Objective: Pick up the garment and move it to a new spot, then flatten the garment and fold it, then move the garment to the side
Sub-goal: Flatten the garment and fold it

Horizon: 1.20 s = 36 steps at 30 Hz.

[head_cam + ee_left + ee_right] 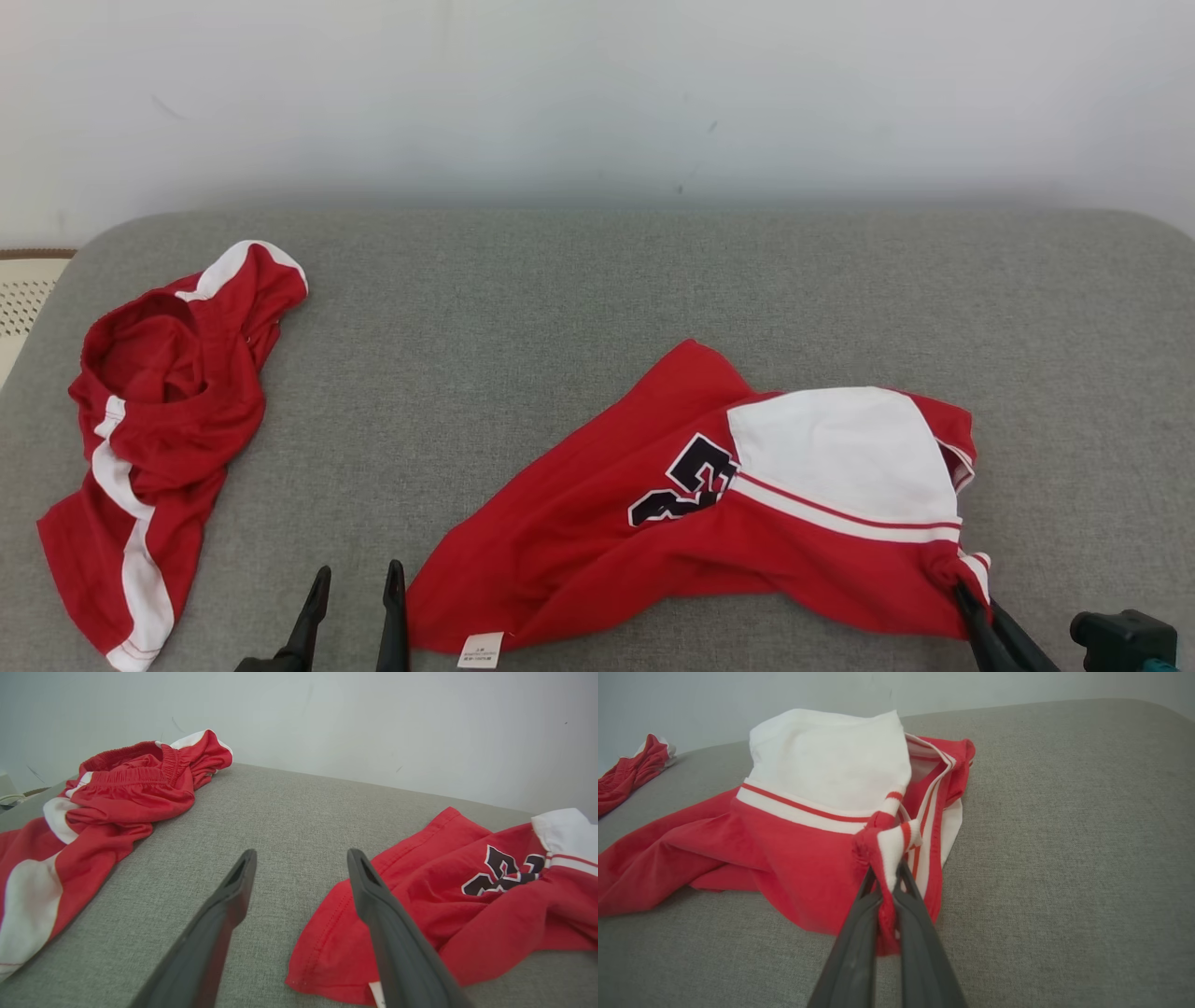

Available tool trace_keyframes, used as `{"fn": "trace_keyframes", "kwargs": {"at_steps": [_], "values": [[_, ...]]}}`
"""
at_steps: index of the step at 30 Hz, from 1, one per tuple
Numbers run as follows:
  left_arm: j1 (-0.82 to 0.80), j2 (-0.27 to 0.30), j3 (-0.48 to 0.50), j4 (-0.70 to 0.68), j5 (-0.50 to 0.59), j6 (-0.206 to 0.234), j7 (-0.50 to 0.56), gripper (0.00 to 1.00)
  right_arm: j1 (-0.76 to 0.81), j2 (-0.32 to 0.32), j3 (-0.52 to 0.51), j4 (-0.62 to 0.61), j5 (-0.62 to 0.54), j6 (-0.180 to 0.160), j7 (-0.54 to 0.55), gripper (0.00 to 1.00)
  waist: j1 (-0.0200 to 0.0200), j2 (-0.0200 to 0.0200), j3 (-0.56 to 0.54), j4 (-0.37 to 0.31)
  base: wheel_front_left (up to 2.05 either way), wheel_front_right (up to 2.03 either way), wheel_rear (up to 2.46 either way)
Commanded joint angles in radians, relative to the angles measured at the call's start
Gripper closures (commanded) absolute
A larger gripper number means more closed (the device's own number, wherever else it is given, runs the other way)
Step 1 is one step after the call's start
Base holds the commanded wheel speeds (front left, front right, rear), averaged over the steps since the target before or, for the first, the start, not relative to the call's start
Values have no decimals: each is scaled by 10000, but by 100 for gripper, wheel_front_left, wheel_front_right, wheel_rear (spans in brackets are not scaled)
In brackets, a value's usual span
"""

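**A:** Where is the red jersey (pixel 709 504) right now?

**B:** It lies crumpled on the grey cushion (pixel 560 308), front right. The right gripper (pixel 971 607) has its fingers pressed together on the striped trim (pixel 896 842) at the jersey's near right corner. The left gripper (pixel 359 574) hangs with its fingers spread wide and holds nothing, just beside the near left hem.

**A:** What could go wrong from here?

**B:** The pinch looks small to me, a bunched bit of trim and little else. On a lift the weight of the cloth could drag it out of the fingers. If it holds, the jersey would hang from one corner, twist, and land more rumpled than it is now. The left gripper is also a risk. One finger sits so near the hem that a careless sweep could catch the hem and fold it under. The red shorts (pixel 159 420) lie well apart at the left, so I doubt they would tangle.

**A:** What do the views each tell you?

**B:** The right wrist view makes the grip plain, with trim squeezed between the dark fingers and the open collar behind. In the head view that spot is small but can be made out. The head view gives the whole layout, including the white label (pixel 481 649) at the front hem. The left wrist view shows the gathered waistband that marks the other piece as shorts.
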Motion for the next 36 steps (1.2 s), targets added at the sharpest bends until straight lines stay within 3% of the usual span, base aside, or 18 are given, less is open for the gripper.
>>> {"fn": "trace_keyframes", "kwargs": {"at_steps": [1, 2, 3, 4, 14, 21, 27, 36], "values": [[-23, -6, 57, 44, 33, -38, -16, 0, 186, 103, -140, 137, 100, 8, 59, 83, -1, 0, -15, 14, 0, 0, 0], [-16, -9, 53, 51, 31, -41, -16, 0, 196, 139, -214, 140, 107, 8, -6, 23, -1, 0, -17, 18, 0, 0, 0], [-16, -9, 53, 51, 31, -41, -16, 0, 196, 139, -214, 140, 107, 8, -6, 23, -1, 0, -17, 18, 0, 0, 0], [-4, -11, 60, 53, 30, -42, -16, 0, 198, 205, -302, 109, 196, 8, -94, 0, -1, 0, -19, 20, 0, 0, 0], [131, -23, 133, -3, 51, -17, -16, 0, 110, 251, -1022, -669, 1150, 8, -912, 0, -1, 0, -56, 44, 0, 0, 0], [166, -31, 146, -29, 47, 0, -16, 0, -274, 126, -1681, -549, 814, 8, -1035, 0, -1, 0, -121, 93, 0, 0, 0], [185, -35, 199, -42, 46, 5, -16, 0, -1254, 388, -2312, 141, 353, 8, -540, 0, -1, 0, -121, 64, 0, 0, 0], [-69, -35, 79, 29, 98, -56, -16, 0, -3369, 720, -2210, 2759, 340, 8, 524, 0, -1, 0, 54, 225, 0, 0, 0]]}}
